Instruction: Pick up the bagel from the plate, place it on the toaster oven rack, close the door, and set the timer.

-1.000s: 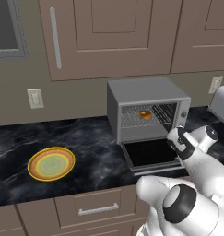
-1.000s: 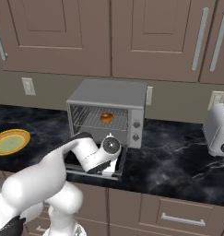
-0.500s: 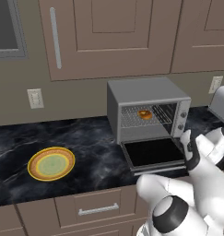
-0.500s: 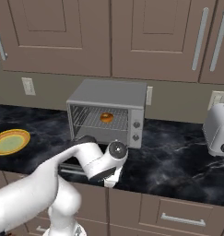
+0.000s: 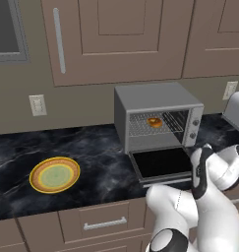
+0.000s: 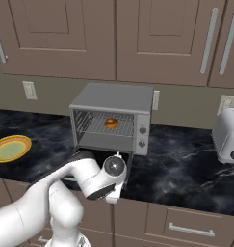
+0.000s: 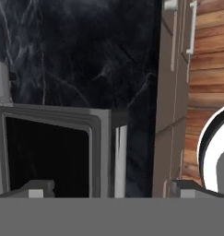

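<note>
Sitting on the toaster oven rack [image 5: 155, 125] inside the grey oven, the bagel [image 5: 154, 122] is a small golden-brown ring with a darker hollow at its middle, glossy and a little orange under the oven's light. From the right base view the same bagel [image 6: 111, 123] lies toward the right half of the silver wire grid [image 6: 97, 126], resting flat on the thin bars. The door [image 5: 161, 163] hangs folded down and open, its dark glass pane facing up, reaching out to the front edge of the black marble counter [image 5: 91, 152]. The plate [image 5: 54, 174] lies well apart from the oven, toward the counter's left end and near its front edge, with a yellow rim, an orange-red band and a pale greenish centre (nothing rests on it). The gripper [image 7: 111, 189] hovers over the outer edge of the open door, its two finger tips spread wide apart and grasping nothing; the silver handle bar [image 7: 120, 159] lies between them in the hand view. A silver toaster [image 6: 227, 137] stands at the counter's right end.
</note>
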You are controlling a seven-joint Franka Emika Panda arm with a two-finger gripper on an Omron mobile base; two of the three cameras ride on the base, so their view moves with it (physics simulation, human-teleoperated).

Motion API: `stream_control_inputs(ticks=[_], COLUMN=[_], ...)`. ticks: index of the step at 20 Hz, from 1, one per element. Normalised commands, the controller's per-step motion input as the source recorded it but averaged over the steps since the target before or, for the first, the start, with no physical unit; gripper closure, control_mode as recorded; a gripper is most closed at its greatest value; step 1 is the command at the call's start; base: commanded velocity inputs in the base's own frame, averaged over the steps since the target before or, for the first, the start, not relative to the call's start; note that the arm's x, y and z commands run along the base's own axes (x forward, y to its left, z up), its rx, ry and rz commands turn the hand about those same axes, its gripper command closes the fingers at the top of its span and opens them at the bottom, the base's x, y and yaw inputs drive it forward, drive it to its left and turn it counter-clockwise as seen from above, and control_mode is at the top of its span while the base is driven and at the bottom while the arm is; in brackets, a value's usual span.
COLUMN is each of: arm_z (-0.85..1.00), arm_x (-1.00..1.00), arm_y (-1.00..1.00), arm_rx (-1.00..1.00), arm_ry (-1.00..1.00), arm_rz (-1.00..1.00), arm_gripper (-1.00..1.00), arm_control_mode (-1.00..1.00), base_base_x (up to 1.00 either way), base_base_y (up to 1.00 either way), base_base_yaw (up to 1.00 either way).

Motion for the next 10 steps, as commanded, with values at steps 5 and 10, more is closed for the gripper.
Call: stream_control_inputs(ticks=[5, 10], arm_z=[-0.01, -0.17], arm_x=[0.34, 0.27], arm_y=[0.00, -0.06], arm_rx=[-0.03, -0.05], arm_ry=[0.03, 0.06], arm_rz=[0.00, 0.00], arm_gripper=[-1.00, -1.00], arm_control_mode=[-1.00, -1.00], base_base_x=[0.00, 0.00], base_base_y=[0.00, 0.00], base_base_yaw=[0.00, 0.00])
